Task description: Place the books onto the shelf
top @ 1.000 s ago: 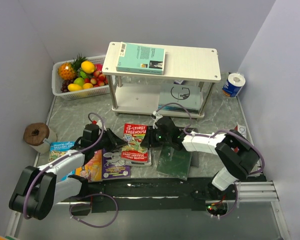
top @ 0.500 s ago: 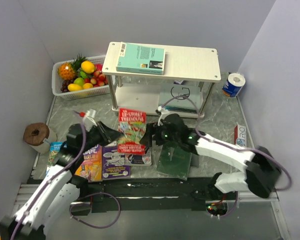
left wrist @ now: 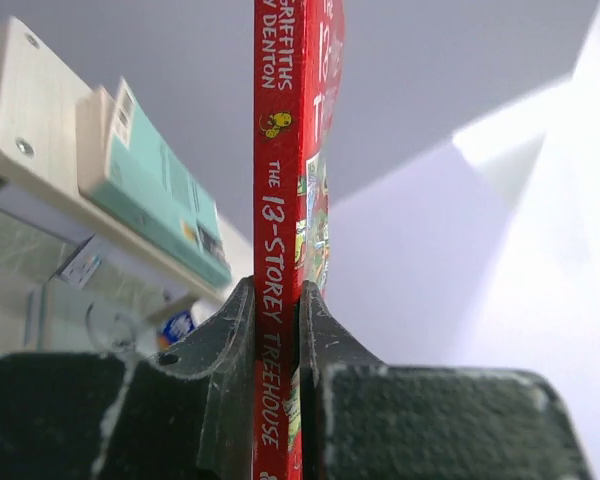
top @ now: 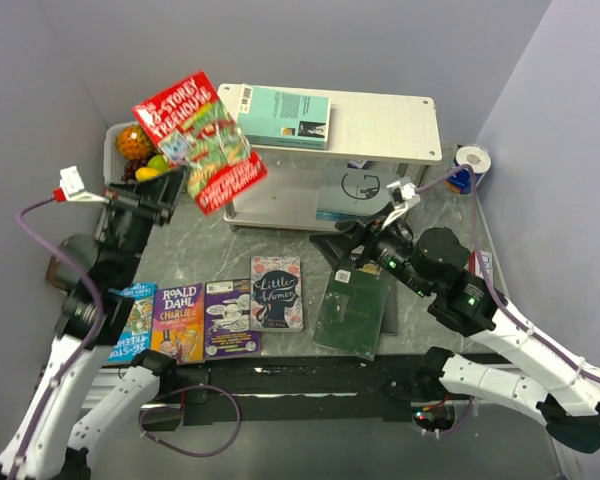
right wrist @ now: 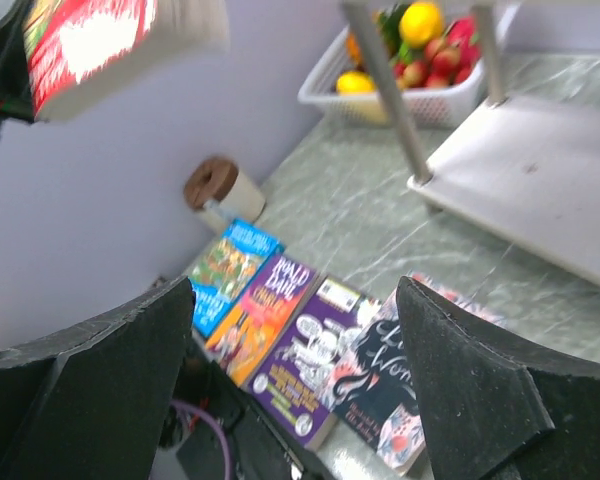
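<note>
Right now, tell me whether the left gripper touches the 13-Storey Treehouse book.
Touching: the left wrist view shows the left gripper clamped on the 13-Storey Treehouse book.

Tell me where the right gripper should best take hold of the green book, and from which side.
Probably the far short edge of the green book, coming low from the shelf side. It lies flat, so only edges can be pinched; that edge is free and nearest the open right gripper.

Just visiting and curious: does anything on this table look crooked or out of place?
Mostly the dark green book near the right arm: it lies skewed, while the four books left of it sit in a fairly straight row. The red book hangs tilted in the air, but the left jaws are clamped on it.
</note>
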